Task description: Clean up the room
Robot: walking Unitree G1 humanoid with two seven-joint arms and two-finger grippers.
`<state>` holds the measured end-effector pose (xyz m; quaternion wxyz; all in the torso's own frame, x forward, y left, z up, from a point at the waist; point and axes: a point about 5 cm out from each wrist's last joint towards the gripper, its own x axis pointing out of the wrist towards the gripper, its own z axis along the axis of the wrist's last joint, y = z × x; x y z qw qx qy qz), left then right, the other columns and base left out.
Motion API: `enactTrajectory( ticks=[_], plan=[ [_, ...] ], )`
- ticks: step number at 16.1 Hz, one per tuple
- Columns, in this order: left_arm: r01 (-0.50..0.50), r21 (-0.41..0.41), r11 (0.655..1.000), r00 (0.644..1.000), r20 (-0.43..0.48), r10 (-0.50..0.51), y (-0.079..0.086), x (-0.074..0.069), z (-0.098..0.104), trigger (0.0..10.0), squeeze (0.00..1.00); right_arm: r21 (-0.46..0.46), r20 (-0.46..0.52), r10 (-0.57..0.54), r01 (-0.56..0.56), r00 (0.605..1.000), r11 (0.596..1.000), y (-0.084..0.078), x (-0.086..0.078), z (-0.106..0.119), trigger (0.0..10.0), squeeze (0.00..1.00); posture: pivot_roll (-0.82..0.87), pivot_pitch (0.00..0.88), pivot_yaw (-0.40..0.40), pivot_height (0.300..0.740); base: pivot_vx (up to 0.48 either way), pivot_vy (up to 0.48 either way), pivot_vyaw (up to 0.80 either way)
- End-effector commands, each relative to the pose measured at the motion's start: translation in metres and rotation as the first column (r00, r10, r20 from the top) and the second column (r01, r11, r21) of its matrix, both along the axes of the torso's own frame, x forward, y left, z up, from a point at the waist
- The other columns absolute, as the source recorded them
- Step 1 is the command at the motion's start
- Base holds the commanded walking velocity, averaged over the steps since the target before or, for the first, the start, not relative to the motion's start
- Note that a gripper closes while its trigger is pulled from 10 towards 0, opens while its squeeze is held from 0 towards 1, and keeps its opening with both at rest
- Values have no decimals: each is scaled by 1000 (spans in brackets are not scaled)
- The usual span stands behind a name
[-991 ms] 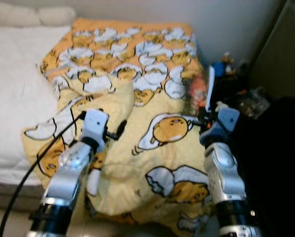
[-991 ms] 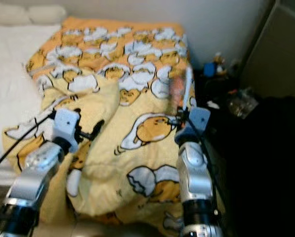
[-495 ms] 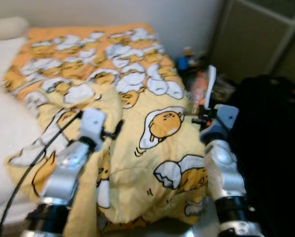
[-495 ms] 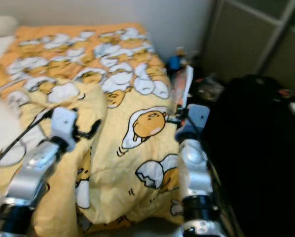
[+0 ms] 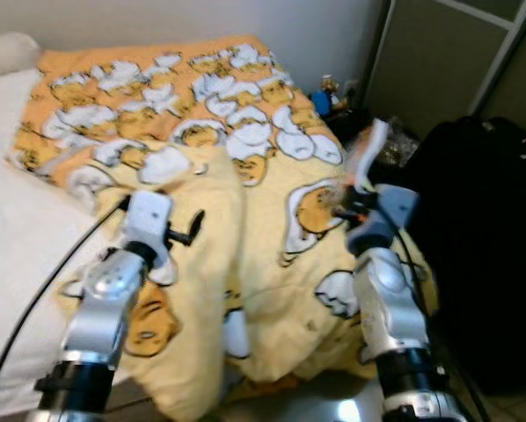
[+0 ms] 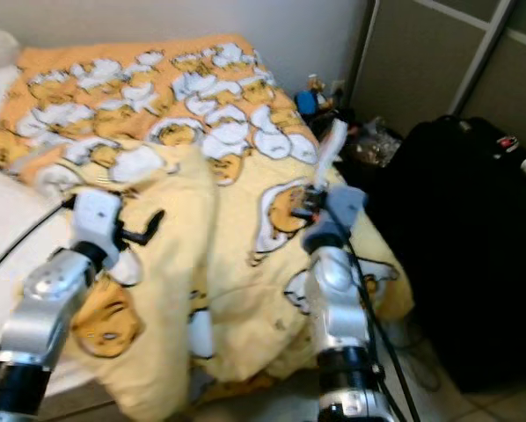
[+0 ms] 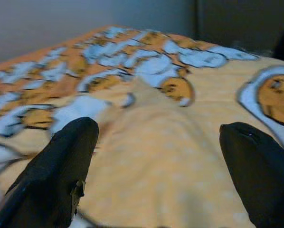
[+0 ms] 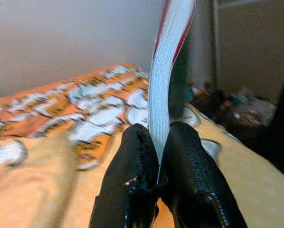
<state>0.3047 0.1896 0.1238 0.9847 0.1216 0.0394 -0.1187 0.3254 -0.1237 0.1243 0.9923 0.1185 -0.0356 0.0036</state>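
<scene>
- Your right gripper [image 8: 157,142] pinched a thin book [image 8: 166,61] by its lower edge, long axis upright above the yellow blanket [image 5: 245,132].
- Your left gripper [image 7: 156,142] hovered spread wide over that blanket, empty.

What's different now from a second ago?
Mostly the camera swung: more of the black suitcase and the sliding door shows now. The right gripper still pinches the thin book upright; the left gripper stays open above the egg-print blanket.
</scene>
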Motion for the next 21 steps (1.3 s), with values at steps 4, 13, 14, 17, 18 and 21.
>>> enactTrajectory(
  ticks=[4, 13, 14, 17, 18, 21],
  plan=[
    [7, -11, 1000, 1000, -1, -7, -8, -4, -1, 10000, 839, -20, 82, -30, 32, 996, 999, -13, 3, 16, 10000, 0, 76, 0, 6, 740, 0, 374, 0],
    [1, -10, 1000, 1000, 1, -1, -7, -3, 1, 10000, 843, -50, 69, -38, 41, 997, 998, -14, 2, 13, 10000, 0, 60, 0, 29, 740, 0, 375, 0],
    [1, -8, 1000, 1000, 0, -1, -7, -2, 1, 10000, 843, -50, 67, -40, 43, 997, 998, -14, 2, 12, 10000, 0, 57, 0, 30, 740, 0, 379, 0],
    [1, -21, 1000, 1000, 1, -1, -11, 0, 1, 10000, 843, -74, 79, -12, 18, 997, 997, -8, 2, 16, 10000, 0, 41, 0, 27, 740, 0, 375, 0],
    [2, -22, 1000, 1000, 1, -2, -11, 0, 1, 10000, 843, -91, 82, -8, 15, 997, 996, -7, 3, 17, 10000, 0, 37, 0, 28, 740, 0, 379, 0],
    [0, -29, 1000, 1000, -1, 0, -13, 2, -1, 10000, 843, -125, 89, 1, 11, 996, 992, -8, 5, 19, 10000, 0, 41, 0, 18, 740, 0, 377, 0]
  ],
)
